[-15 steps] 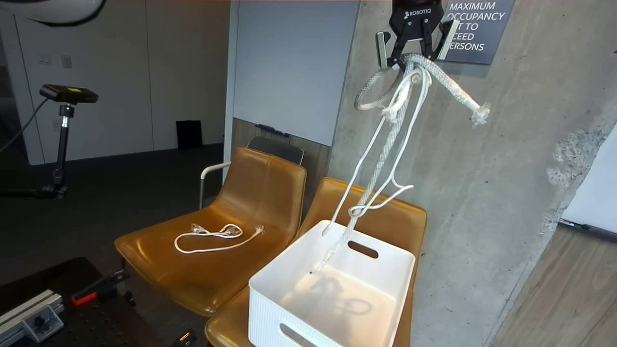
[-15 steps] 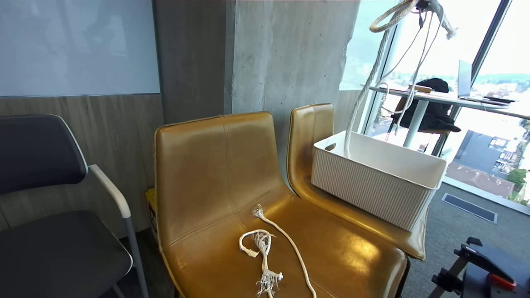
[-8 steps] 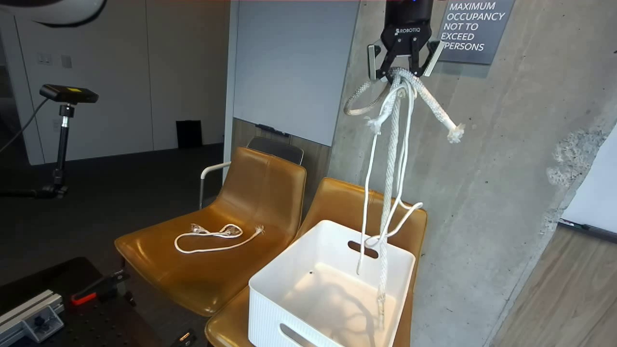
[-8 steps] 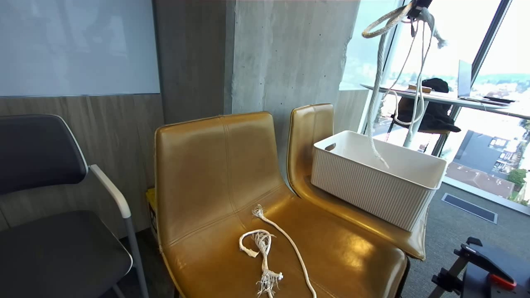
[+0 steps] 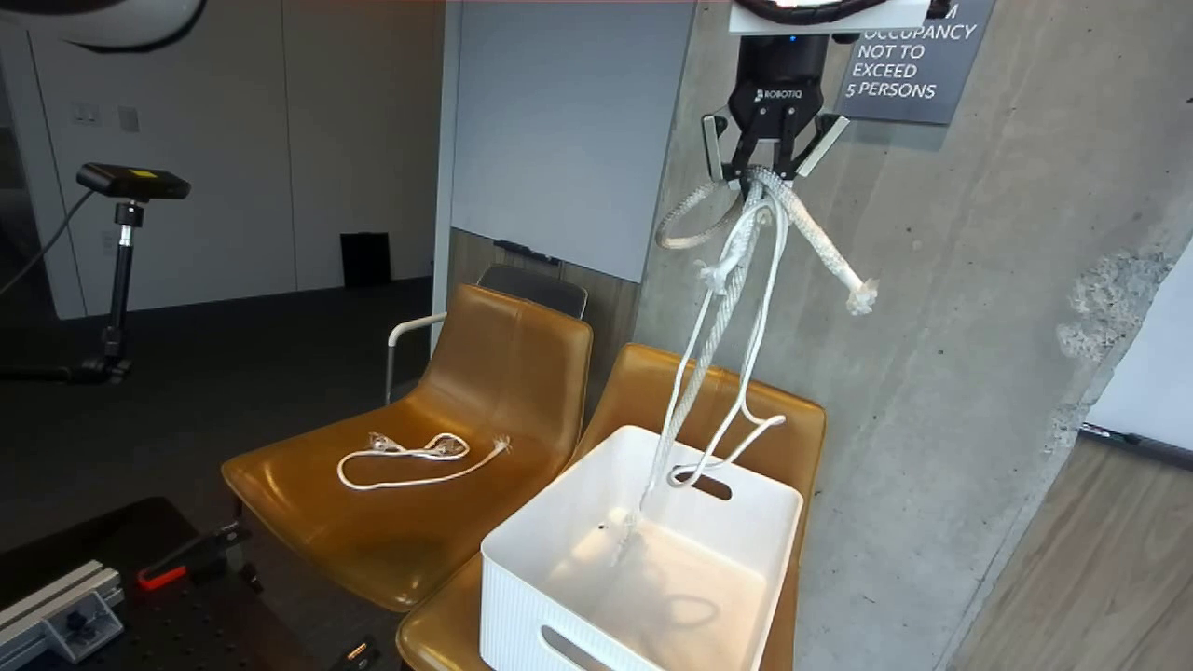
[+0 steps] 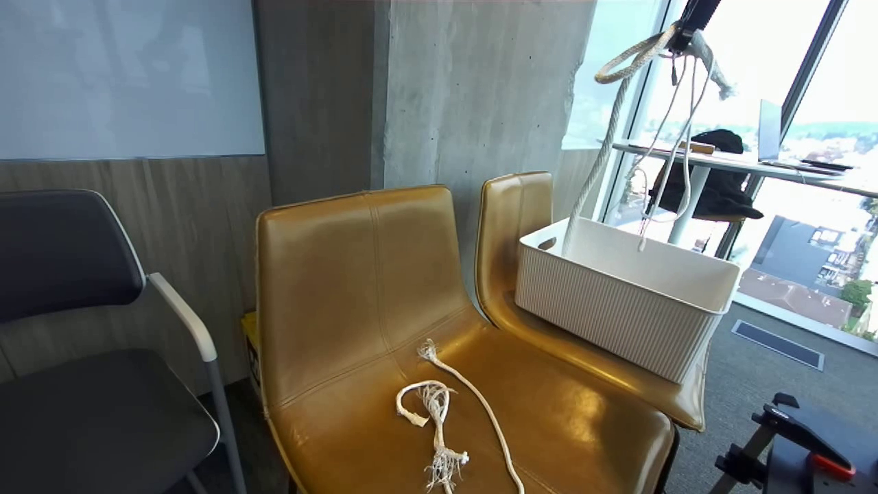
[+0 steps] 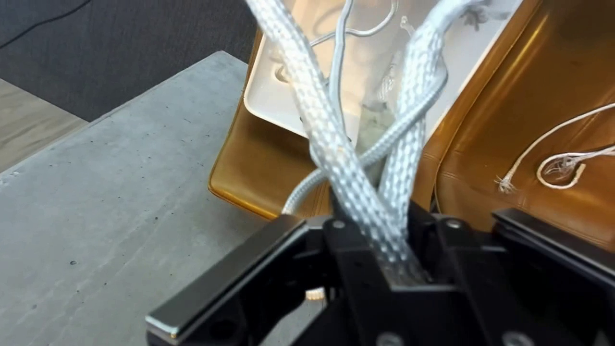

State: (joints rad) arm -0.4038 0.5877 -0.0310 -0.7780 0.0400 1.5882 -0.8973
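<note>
My gripper (image 5: 762,175) is shut on a bundle of white ropes above the white bin (image 5: 527,601). It also shows in the other views (image 6: 680,46) (image 7: 384,226). A thick braided rope (image 5: 813,228) sticks out with a frayed end, and another (image 6: 625,66) loops beside the fingers. Thinner white cords (image 5: 760,321) hang from the grip; the lower ends reach down into the bin. In the wrist view the thick rope (image 7: 326,139) runs up from between the fingers, with the bin (image 7: 269,103) beyond. A loose thin rope (image 5: 419,482) with frayed ends lies on the neighbouring chair (image 6: 343,267).
The bin stands on a second brown chair (image 5: 778,401). A concrete column (image 5: 932,373) rises behind it. A camera on a stand (image 5: 130,182) and a dark table with a red-handled clamp (image 5: 168,573) are nearby. A grey chair (image 6: 68,254) stands by the wall.
My gripper has come down and slightly sideways over the bin, still holding the ropes. The hanging ends swung across the bin and back. The loose rope and the bin have not moved.
</note>
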